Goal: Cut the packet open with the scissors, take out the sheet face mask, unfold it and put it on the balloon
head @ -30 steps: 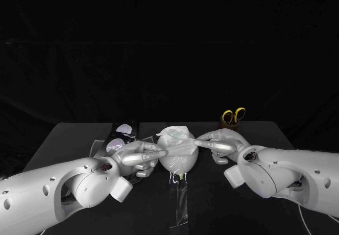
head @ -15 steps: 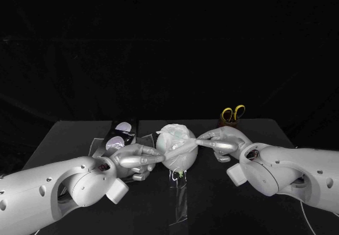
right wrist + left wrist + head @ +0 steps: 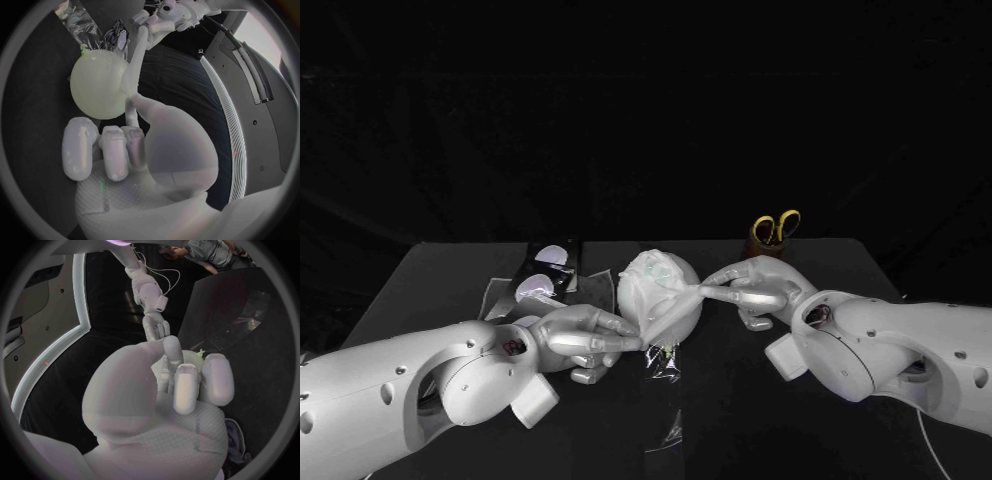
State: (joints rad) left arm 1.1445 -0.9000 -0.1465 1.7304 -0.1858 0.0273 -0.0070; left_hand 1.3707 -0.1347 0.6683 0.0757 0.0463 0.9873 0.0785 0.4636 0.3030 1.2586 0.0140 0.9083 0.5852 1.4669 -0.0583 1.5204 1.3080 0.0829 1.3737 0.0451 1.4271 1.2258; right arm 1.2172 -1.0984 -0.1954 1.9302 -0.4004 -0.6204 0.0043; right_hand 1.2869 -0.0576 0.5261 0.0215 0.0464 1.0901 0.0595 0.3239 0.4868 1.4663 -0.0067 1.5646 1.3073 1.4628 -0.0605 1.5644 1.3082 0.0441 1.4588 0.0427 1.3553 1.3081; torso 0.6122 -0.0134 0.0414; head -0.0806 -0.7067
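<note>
While the left hand (image 3: 581, 335) pinches one end of the sheet face mask (image 3: 132, 75) between thumb and finger, the right hand (image 3: 754, 288) pinches the other end, its remaining fingers curled. The mask stretches between them, lying against the pale balloon (image 3: 99, 87) at mid-table. The cut packet (image 3: 542, 280) lies behind the left hand on the black table (image 3: 444, 270). Yellow-handled scissors (image 3: 776, 230) stand upright behind the right hand.
</note>
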